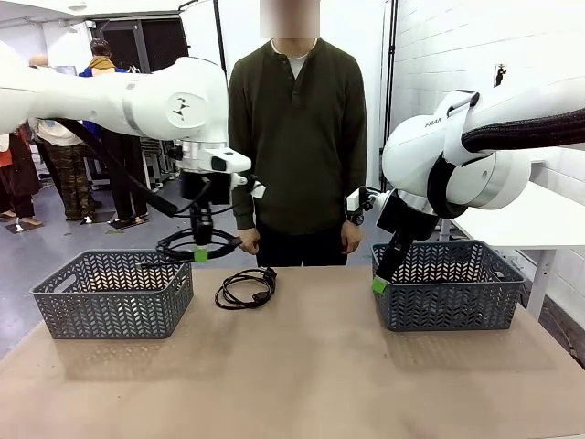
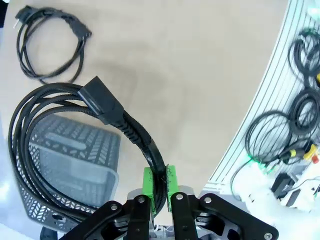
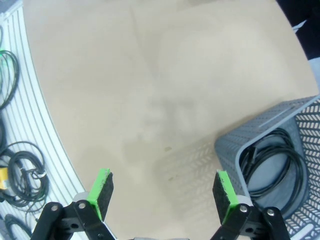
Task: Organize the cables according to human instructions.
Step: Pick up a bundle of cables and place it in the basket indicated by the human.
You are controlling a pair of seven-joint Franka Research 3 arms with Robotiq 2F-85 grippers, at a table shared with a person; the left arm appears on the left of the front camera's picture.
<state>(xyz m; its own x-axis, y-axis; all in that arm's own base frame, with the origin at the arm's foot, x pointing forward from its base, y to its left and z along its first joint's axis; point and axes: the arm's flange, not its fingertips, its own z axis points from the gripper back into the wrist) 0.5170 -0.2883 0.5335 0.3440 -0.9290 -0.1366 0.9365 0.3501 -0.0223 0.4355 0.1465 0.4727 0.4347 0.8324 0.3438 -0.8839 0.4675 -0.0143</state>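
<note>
My left gripper (image 1: 200, 251) is shut on a thick black coiled cable (image 1: 186, 243), which hangs in the air over the right end of the left grey basket (image 1: 111, 294). In the left wrist view the green pads (image 2: 148, 181) pinch the cord just behind its plug (image 2: 102, 102), and the coil (image 2: 27, 150) droops over the basket (image 2: 75, 155). A second, thinner cable (image 1: 245, 286) (image 2: 47, 45) lies on the table between the baskets. My right gripper (image 1: 378, 283) (image 3: 162, 189) stands open and empty beside the left corner of the right basket (image 1: 448, 285), which holds one coiled cable (image 3: 274, 161).
A person (image 1: 297, 137) stands at the far edge with both hands down by the table rim. Brown table surface (image 3: 150, 90) stretches bare toward the front. More cable coils (image 2: 300, 115) (image 3: 20, 170) lie on the white ribbed surface beyond the near table edge.
</note>
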